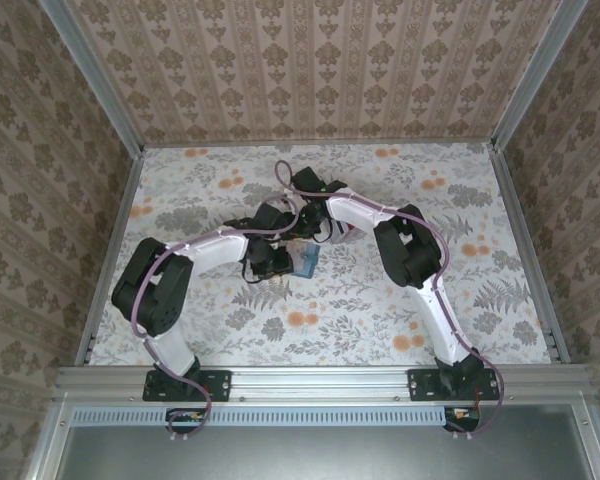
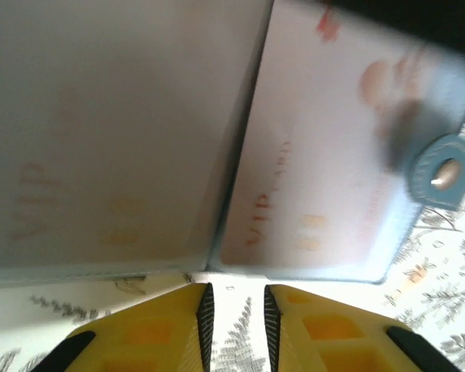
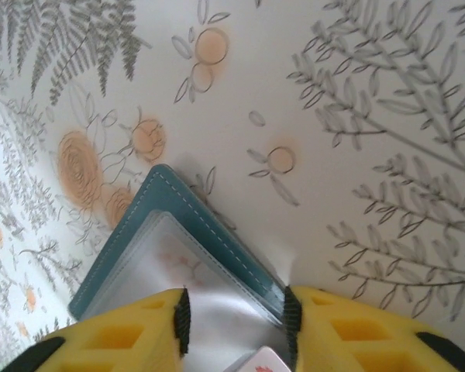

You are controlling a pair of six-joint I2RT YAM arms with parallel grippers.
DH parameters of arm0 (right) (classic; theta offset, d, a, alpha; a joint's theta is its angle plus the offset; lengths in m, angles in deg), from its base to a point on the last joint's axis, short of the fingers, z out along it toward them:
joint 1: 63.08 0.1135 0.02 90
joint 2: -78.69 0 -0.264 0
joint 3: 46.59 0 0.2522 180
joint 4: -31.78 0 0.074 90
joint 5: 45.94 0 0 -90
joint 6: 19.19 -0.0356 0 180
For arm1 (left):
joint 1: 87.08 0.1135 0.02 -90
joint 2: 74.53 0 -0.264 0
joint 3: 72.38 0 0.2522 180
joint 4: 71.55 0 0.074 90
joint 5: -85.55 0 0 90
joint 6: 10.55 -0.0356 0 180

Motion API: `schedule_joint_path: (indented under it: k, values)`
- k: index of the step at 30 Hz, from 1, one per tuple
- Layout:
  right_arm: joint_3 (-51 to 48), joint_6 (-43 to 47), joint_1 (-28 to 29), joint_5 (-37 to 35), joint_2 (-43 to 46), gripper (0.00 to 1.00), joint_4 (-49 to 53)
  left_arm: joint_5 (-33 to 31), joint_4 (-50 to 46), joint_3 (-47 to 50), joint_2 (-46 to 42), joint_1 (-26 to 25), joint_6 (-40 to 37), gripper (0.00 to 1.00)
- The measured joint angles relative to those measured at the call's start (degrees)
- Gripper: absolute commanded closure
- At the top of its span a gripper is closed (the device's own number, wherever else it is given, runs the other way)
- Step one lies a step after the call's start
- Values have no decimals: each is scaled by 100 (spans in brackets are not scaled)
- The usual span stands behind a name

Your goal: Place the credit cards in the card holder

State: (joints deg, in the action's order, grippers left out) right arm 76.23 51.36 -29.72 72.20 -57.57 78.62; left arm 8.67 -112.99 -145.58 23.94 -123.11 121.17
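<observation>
The card holder [image 1: 306, 262] lies open at mid-table, where both arms meet. In the left wrist view its clear sleeves hold two pale credit cards with "VIP" lettering, one on the left [image 2: 101, 155] and one on the right [image 2: 318, 178]. A teal snap tab [image 2: 446, 172] sticks out at the right. My left gripper [image 2: 236, 288] is open by a narrow gap just short of the holder's fold, with only tablecloth between its fingers. My right gripper [image 3: 234, 298] is open astride the card holder's [image 3: 132, 232] teal corner and clear sleeve. A white card corner [image 3: 263, 360] with red print lies between its fingers.
The floral tablecloth [image 1: 380, 320] covers the table inside metal rails [image 1: 320, 378], with patterned walls around. Bare cloth lies to the front and both sides of the arms. A pinkish cable [image 1: 280, 175] loops behind the right arm's wrist.
</observation>
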Motion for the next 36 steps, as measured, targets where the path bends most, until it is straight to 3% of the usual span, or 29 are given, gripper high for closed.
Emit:
schedule_joint_path:
  k: [10, 18, 26, 36]
  values:
    - [-216, 2, -26, -111, 879, 52, 149, -407, -424, -608, -1440, 103, -162, 68]
    - [-1132, 68, -457, -901, 2109, 49, 57, -317, -356, -608, -1320, 726, -315, 67]
    - [-2142, 345, -1082, -1937, 2997, 46, 17, 57, -227, -1217, -332, 844, -531, 65]
    - [-2385, 748, -1633, -2647, 3178, 43, 107, 529, -96, -2647, 1311, 693, -553, 63]
